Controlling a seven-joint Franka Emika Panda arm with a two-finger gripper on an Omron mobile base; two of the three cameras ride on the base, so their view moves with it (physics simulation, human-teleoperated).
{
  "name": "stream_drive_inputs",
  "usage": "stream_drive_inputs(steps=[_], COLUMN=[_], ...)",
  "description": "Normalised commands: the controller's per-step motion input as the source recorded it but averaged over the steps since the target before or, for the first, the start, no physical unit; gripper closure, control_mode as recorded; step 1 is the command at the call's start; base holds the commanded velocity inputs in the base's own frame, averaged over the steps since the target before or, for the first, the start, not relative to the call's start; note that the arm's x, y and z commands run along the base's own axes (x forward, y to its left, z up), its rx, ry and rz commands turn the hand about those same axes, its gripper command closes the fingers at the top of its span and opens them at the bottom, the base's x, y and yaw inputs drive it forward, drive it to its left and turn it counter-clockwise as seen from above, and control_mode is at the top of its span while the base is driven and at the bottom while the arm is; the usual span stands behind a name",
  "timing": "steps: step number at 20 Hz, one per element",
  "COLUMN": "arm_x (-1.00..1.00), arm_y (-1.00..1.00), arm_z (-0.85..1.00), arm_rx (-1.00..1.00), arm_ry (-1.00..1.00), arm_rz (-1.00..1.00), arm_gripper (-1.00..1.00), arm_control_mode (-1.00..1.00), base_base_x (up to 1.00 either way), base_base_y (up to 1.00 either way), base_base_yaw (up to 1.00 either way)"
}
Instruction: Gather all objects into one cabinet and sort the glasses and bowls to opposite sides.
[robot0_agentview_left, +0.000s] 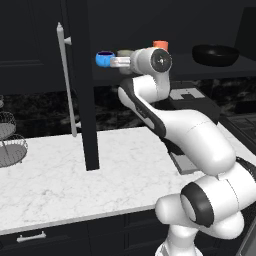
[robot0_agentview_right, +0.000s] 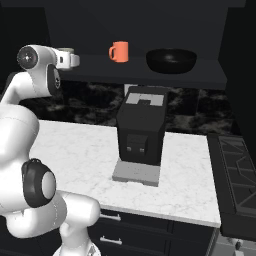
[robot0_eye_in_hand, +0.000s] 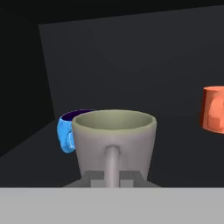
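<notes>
Placing the beige mug (robot0_eye_in_hand: 113, 142) on the cabinet shelf (robot0_agentview_right: 200, 77) beside the blue mug (robot0_agentview_left: 104, 59); jaws grip its handle. Next, probably: release near the blue mug, apart from bowls.

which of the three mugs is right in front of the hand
The pale beige-grey mug, its handle pointing straight at the hand. The orange mug stands further along the shelf, off to the side.

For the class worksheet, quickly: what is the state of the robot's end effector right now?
End effector: closed on the handle of the pale beige-grey mug, at the cabinet shelf, with the blue mug just behind the mug.
</notes>
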Motion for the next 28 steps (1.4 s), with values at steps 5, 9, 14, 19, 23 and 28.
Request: stream_drive_inputs(steps=[5, 9, 14, 19, 23, 28], arm_x=[0.27, 0.17, 0.0, 0.0, 0.12, 0.11], arm_y=[0.23, 0.07, 0.0, 0.0, 0.0, 0.0], arm_z=[0.0, -0.11, -0.26, -0.13, 0.0, 0.0], arm_rx=[0.0, 0.0, 0.0, 0.0, 0.0, 0.0], arm_ry=[0.05, 0.0, -0.02, -0.07, -0.01, 0.0], arm_rz=[0.0, 0.0, 0.0, 0.0, 0.0, 0.0], arm_gripper=[1.0, 1.0, 1.0, 1.0, 1.0, -1.0], arm_control_mode=[-1.0, -1.0, -1.0, -1.0, -1.0, -1.0], base_base_x=[0.0, 0.0, 0.0, 0.0, 0.0, 0.0], base_base_y=[0.0, 0.0, 0.0, 0.0, 0.0, 0.0], base_base_yaw=[0.0, 0.0, 0.0, 0.0, 0.0, 0.0])
